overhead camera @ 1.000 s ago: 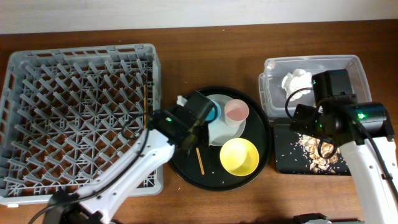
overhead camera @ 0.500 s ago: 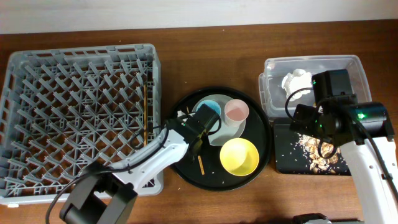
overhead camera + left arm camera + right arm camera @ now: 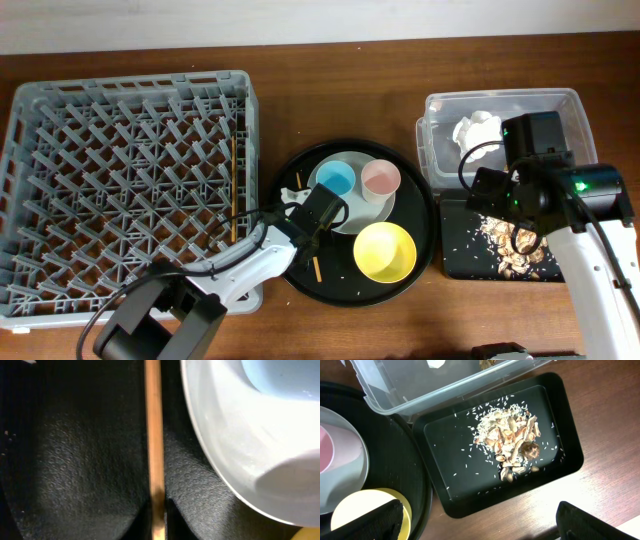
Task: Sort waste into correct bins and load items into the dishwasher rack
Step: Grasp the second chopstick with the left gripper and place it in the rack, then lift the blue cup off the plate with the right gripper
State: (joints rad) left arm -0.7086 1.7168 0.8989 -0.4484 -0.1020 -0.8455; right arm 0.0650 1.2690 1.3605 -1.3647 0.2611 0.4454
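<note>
Grey plastic takes up a good part of the table: the dishwasher rack (image 3: 125,190) fills the left side, and so far it only holds one chopstick (image 3: 234,185), lying along a channel near its right wall. That's probably the only way something that thin won't drop through the lattice.

Next to it is the round black tray (image 3: 300,285) with all the dishes on it. On the far right, the clear tub (image 3: 440,150) has the crumpled tissue (image 3: 477,128) in it. The shallow black tray (image 3: 455,250) in front of it holds the food scraps (image 3: 512,442) in a heap with rice grains scattered around. So the waste looks sorted to me, dry stuff in one and food in the other.

The plate (image 3: 352,215) carries the blue cup (image 3: 335,178) and the pink cup (image 3: 380,178) on top, and the yellow bowl (image 3: 385,251) sits just beside it.

The right gripper (image 3: 480,527) hangs above the scraps tray with its fingers spread wide and nothing between them, parked out of the way I'd guess.

The left gripper (image 3: 314,238) is down low over the second chopstick (image 3: 154,435), which lies flat on the round tray just beside the plate's rim. The wrist view is so close up that I honestly can't tell whether the fingers have pinched it or not. My guess is it's going for a grab, lined up along the stick's length.
</note>
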